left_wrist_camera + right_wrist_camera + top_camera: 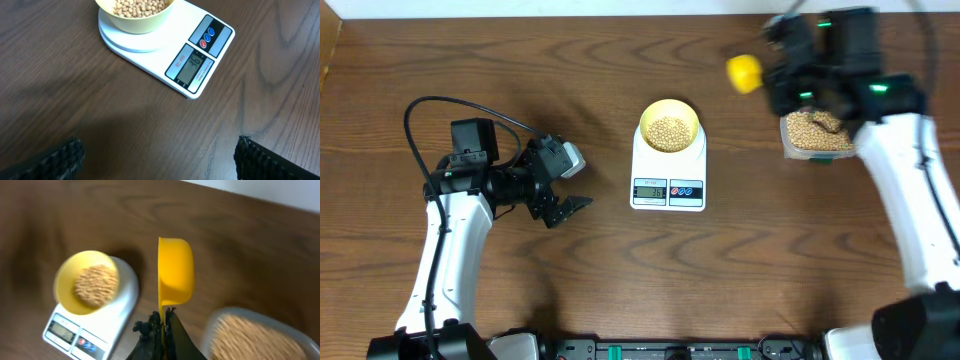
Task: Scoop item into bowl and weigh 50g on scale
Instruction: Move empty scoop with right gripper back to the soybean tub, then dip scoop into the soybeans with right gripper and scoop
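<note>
The pale yellow-green bowl [668, 128] holds tan beans [668, 131] and stands on the white scale [668, 180]. The scale's display [191, 66] is lit. My right gripper [164, 320] is shut on the handle of a yellow scoop [175, 272], held on edge in the air between the scale [100, 325] and the clear tub of beans [255, 337]. In the overhead view the scoop [744, 72] is at the back, left of the tub [818, 132]. My left gripper [570, 205] is open and empty, well above the table left of the scale.
The wooden table [620, 290] stretches to the front edge. A black cable [420, 105] loops behind the left arm. The right arm [910, 200] runs along the right side.
</note>
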{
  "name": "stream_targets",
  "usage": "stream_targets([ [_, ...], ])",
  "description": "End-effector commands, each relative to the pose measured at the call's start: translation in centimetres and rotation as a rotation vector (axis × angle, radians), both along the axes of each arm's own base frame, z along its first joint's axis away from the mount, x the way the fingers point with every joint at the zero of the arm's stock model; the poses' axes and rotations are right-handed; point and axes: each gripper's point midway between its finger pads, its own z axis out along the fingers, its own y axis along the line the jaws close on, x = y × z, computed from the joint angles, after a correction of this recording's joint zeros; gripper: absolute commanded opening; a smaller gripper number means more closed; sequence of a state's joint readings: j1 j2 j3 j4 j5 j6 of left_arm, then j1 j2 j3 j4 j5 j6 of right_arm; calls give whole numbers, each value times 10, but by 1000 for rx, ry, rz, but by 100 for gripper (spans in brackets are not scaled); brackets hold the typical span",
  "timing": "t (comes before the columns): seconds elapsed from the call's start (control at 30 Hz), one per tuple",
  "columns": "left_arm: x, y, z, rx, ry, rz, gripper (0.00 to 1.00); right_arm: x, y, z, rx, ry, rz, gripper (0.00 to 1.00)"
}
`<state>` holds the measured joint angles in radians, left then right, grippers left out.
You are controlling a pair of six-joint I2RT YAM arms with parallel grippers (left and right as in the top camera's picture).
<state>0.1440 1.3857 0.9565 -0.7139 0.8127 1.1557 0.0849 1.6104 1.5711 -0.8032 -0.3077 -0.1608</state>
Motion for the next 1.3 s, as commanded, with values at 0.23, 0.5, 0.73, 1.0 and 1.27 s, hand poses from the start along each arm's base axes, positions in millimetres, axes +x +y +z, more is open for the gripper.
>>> stream_targets([
  [0.23, -3, 0, -4, -8, 20, 3, 97, -15, -111, -20, -94, 129, -255, 1],
  [0.5, -3, 0, -4, -8, 20, 3, 98, -18, -134, -58, -169, 249, -303, 1],
  [0.73, -3, 0, -4, -8, 20, 3, 98, -21, -139, -92, -234, 356, -309, 1],
  [1.0, -3, 0, -4, -8, 20, 3, 98, -19, -143, -109, -272, 400, -328, 1],
  [1.27, -3, 0, -4, -8, 20, 3, 98, -13, -116, -130, -265, 440, -268, 1],
])
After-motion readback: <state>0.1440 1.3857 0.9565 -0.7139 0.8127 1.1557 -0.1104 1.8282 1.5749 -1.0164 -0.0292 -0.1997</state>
